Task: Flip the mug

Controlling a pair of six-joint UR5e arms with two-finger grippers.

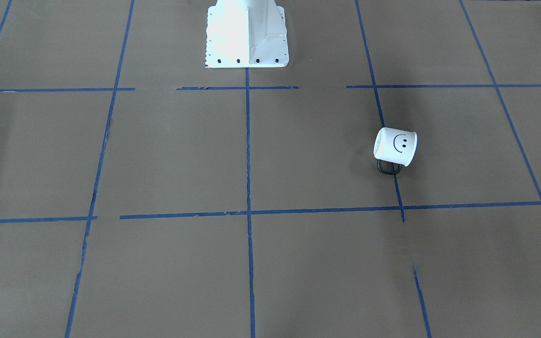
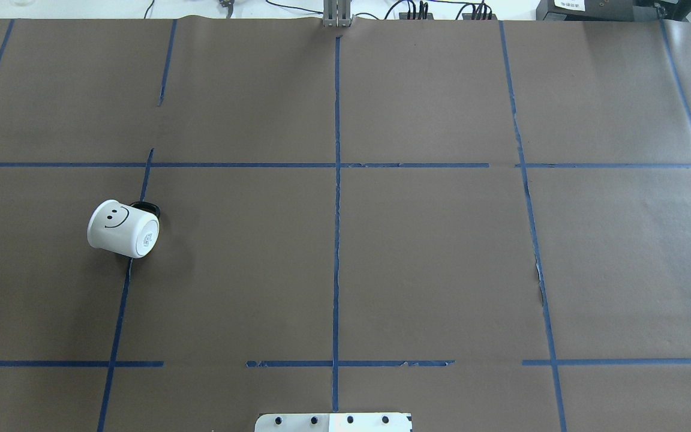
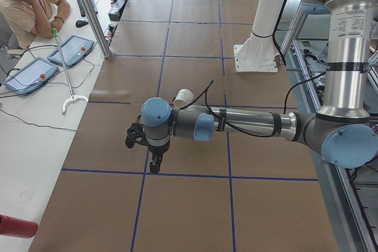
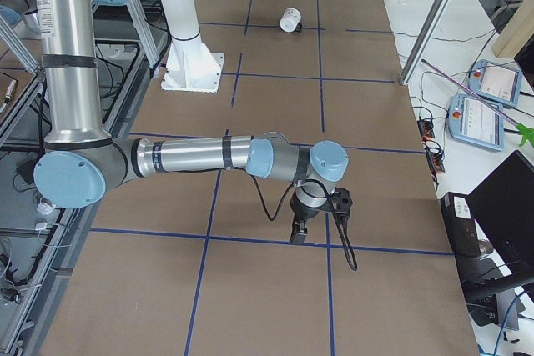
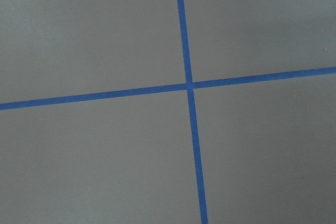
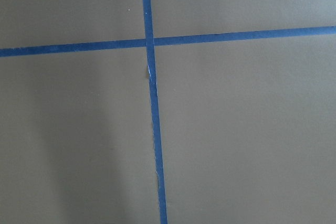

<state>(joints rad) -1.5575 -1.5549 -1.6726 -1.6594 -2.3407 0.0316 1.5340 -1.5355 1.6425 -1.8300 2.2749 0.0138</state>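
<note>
One sideways mug, base sticker possibly barcoded; left fingers, right fingers: state unclear.

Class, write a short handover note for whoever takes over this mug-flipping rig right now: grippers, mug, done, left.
Left gripper: hangs over the table, apart from the mug; open or shut cannot be told.
Right gripper: likewise.
The mug lies on its side on the robot's left half, untouched.
Done: nothing yet.
Left: grasp the mug and flip it.

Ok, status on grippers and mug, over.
Left gripper, right gripper: both away from mug, open or shut unclear. Mug lying on its side. Nothing seen blocking it.
</note>
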